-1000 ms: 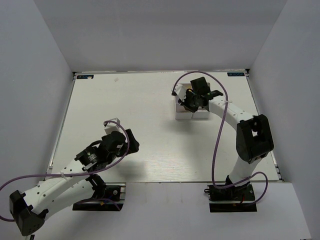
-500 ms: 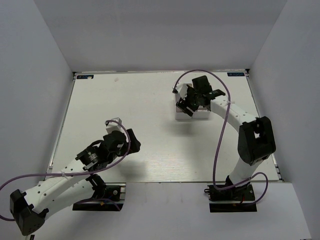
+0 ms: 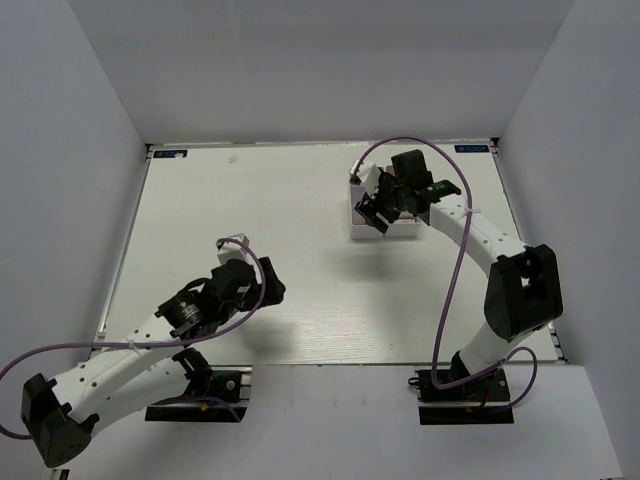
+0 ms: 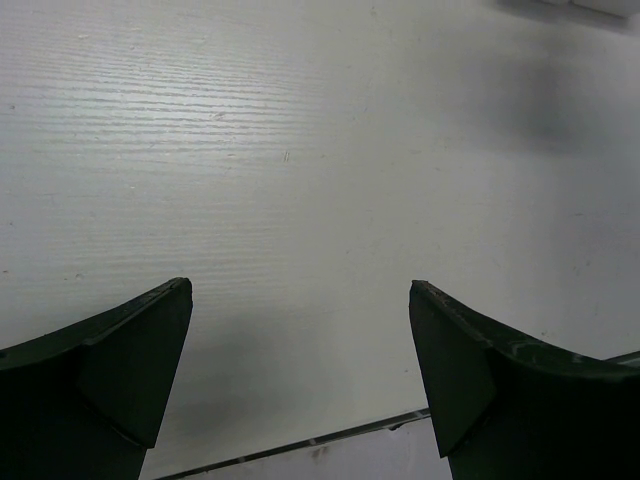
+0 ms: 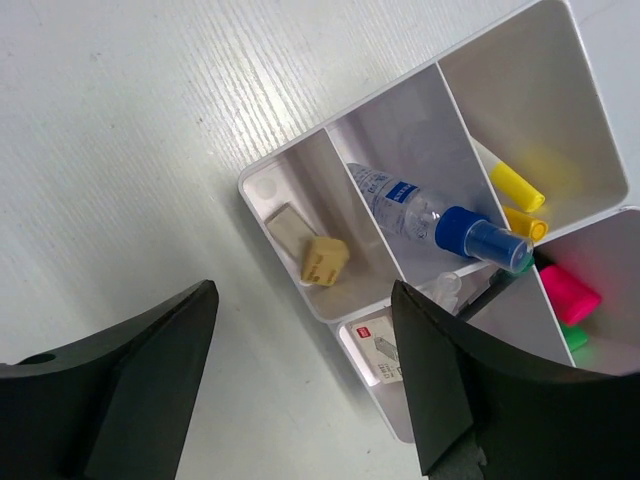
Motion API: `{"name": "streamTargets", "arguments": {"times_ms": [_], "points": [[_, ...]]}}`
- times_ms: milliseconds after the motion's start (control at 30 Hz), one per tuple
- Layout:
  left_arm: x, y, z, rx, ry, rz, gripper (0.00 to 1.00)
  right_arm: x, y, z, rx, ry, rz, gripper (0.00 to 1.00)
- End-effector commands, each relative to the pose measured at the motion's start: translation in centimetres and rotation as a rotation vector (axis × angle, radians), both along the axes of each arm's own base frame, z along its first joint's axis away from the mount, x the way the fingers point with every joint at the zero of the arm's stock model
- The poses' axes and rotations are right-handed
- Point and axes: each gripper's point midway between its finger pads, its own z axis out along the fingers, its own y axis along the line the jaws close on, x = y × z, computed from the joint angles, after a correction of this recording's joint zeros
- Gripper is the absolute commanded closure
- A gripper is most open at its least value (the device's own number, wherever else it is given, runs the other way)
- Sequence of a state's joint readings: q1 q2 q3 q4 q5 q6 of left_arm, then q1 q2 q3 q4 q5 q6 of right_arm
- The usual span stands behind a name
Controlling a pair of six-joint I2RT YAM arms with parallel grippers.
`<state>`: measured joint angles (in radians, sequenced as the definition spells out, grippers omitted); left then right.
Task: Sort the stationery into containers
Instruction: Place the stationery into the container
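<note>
The white compartment tray (image 5: 600, 150) lies under my right gripper (image 5: 305, 288), which hangs above it, open and holding nothing. One compartment holds a tan eraser (image 5: 323, 260) and a grey eraser (image 5: 285, 228). The one beside it holds a blue-capped clear bottle (image 5: 440, 215). Two yellow pen caps (image 5: 517, 187), a pink highlighter (image 5: 570, 293) and a white eraser with a red label (image 5: 385, 350) lie in other compartments. In the top view the right gripper (image 3: 383, 205) covers most of the tray (image 3: 360, 233). My left gripper (image 4: 300, 290) is open over bare table, far from the tray.
The left gripper (image 3: 255, 282) hovers near the table's front edge (image 4: 300, 443). White walls enclose the table on the left, back and right. The tray sits at the back right of the white tabletop (image 3: 250, 200).
My right gripper's jaws have opened above the tray and that arm's elbow has swung to the right. The left arm has crept slightly right, its jaws still wide.
</note>
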<state>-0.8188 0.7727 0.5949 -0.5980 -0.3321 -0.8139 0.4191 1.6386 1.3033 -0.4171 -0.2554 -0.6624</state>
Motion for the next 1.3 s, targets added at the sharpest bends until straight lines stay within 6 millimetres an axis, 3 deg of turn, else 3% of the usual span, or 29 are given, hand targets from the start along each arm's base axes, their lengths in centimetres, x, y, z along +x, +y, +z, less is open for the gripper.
{"name": "streamTargets", "arguments": {"times_ms": [0,300,400,500,533,600,867,967,1267], "points": [[-0.1,0.1,0.4,-0.021,-0.016,0.000,0.01,0.1,0.3,-0.1,0.021,0.012,0.009,0.26],[-0.3,0.3,0.6,-0.019,-0.013,0.000,0.01,0.4,0.5,-0.6,0.020,0.021,0.003,0.28],[-0.2,0.2,0.8,-0.019,-0.013,0.000,0.01,0.4,0.6,1.0,0.049,0.000,-0.004,0.28],[-0.1,-0.2,0.9,-0.030,-0.014,-0.008,0.01,0.6,0.5,3.1,0.117,0.001,-0.083,0.21],[0.0,-0.5,1.1,-0.038,-0.022,-0.024,0.01,0.7,0.4,3.7,0.157,0.014,-0.128,0.10],[-0.1,-0.8,0.7,-0.034,-0.015,-0.040,0.01,0.5,0.0,4.8,0.189,0.004,-0.181,0.10],[0.0,-1.7,0.8,-0.028,-0.018,-0.094,0.01,0.1,-3.6,6.2,0.228,-0.035,-0.367,0.10],[0.3,-1.9,1.4,-0.028,-0.029,-0.100,0.01,-0.2,-6.0,6.5,0.217,-0.074,-0.474,0.10],[1.1,-3.1,2.1,-0.005,-0.036,-0.143,0.01,-2.3,-9.0,6.8,0.234,-0.117,-0.575,0.10]]}}
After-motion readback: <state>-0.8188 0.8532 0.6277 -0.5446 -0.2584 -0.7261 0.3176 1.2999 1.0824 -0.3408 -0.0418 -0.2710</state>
